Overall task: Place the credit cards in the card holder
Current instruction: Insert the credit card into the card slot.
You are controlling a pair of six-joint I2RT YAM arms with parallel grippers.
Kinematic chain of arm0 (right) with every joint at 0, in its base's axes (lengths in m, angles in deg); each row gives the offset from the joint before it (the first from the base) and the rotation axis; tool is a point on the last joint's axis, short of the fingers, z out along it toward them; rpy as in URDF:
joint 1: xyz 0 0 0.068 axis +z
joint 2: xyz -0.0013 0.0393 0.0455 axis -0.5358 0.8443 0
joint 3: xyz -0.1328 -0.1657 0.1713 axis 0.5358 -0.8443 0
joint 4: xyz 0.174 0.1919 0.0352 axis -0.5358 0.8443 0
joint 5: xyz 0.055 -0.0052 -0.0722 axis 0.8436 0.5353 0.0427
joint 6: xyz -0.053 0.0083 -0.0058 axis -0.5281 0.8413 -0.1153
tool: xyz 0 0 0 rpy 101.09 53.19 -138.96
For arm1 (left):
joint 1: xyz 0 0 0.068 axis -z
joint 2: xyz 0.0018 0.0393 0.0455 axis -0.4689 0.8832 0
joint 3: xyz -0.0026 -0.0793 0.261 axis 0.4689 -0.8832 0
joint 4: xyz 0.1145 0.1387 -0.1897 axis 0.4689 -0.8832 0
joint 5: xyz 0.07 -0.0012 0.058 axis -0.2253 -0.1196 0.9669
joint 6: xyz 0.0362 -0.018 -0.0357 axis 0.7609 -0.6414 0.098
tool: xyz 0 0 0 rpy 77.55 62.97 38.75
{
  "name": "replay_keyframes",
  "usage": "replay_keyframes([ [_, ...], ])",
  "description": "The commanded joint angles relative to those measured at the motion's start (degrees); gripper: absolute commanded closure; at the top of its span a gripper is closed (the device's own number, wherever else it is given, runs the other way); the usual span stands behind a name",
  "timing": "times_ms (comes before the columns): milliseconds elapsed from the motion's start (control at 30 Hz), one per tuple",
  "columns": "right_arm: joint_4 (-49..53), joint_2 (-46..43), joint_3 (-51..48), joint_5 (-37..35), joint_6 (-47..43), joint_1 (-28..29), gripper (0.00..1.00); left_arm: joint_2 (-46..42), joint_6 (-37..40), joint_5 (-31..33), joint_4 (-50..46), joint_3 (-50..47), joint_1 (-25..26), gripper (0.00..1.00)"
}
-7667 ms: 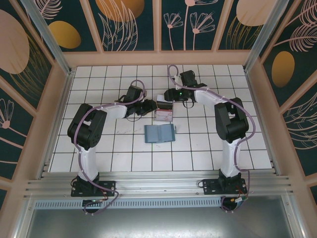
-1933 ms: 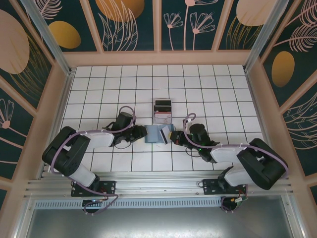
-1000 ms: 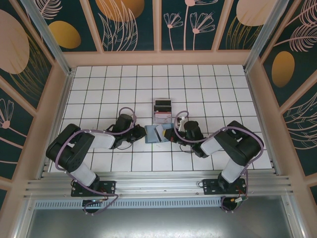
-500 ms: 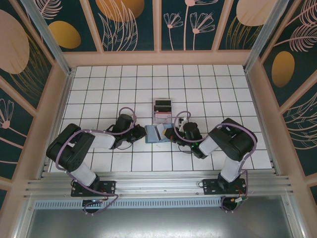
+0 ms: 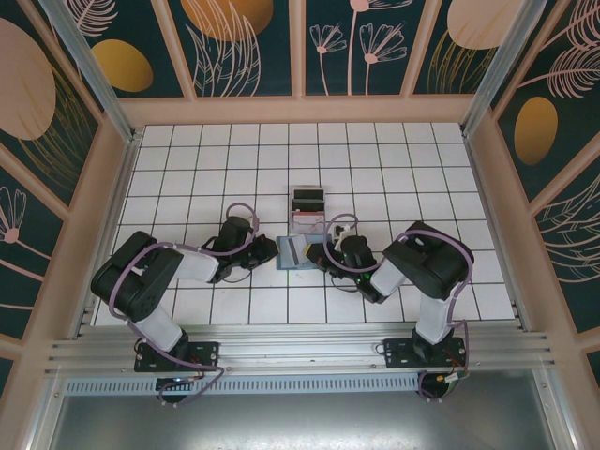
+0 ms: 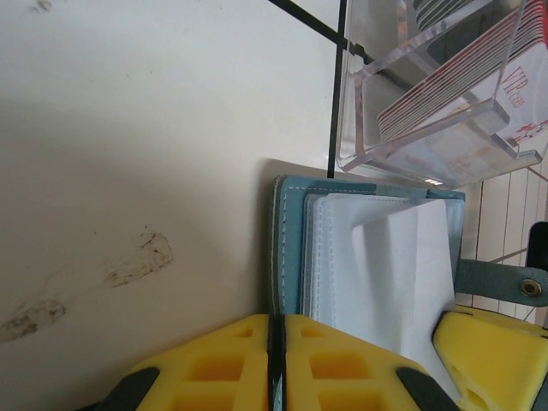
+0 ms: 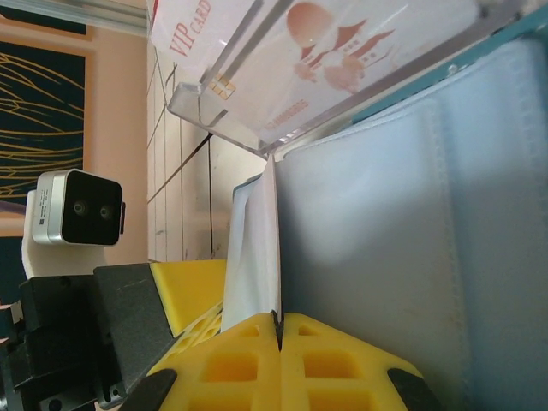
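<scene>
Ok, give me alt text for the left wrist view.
The left arm's yellow fingers pinch the edge of the open teal card holder on a white tiled table. A white card slants over its clear sleeves, and a clear box of cards sits beyond.

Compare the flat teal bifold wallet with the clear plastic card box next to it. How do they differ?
The teal stitched bifold wallet is opaque; the clear plastic box is see-through. The wallet lies flat and open, showing pale sleeves; the box stands taller, with red-striped cards on edge inside. Both sit on the white tiled table.
</scene>
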Motion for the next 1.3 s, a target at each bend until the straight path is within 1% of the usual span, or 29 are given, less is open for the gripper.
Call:
replay_keyframes([
  [0,4.27,1.06,2.54,-1.46,-1.4,1.78,0.99,4.11,-0.86,-0.77,-2.78,-1.77,1.57,0.88],
  [133,8.75,0.28,4.49,-2.38,-2.88,3.03,0.98,4.01,-0.72,-0.78,-2.51,-1.77,1.68,0.88],
  [300,8.85,-1.29,2.56,-3.63,-2.47,2.65,0.98,4.0,-0.61,-0.78,-2.34,-1.9,1.64,0.88],
  [400,6.94,-2.0,0.46,-4.51,-0.77,2.15,0.99,3.77,-0.64,-0.52,-2.27,-2.28,1.66,0.88],
  [700,1.94,-0.85,-1.33,-4.98,3.4,2.04,0.99,3.57,-0.61,-0.69,-1.99,-2.59,1.65,0.88],
  [833,1.19,-1.07,-2.96,-7.35,5.31,2.67,1.0,3.16,-0.61,-0.47,-1.8,-2.81,1.65,0.88],
  [933,-0.19,-0.01,-2.66,-6.98,6.08,3.11,1.0,3.43,-0.82,-0.67,-1.37,-2.74,1.67,0.88],
  [1067,-0.34,1.25,-1.31,-8.17,7.11,4.47,1.0,3.2,-0.9,-0.78,-1.17,-2.87,1.75,0.88],
  [1267,-1.67,1.77,-2.91,-11.94,9.54,5.79,1.0,2.95,-0.87,-0.54,-0.94,-3.35,1.83,0.89],
])
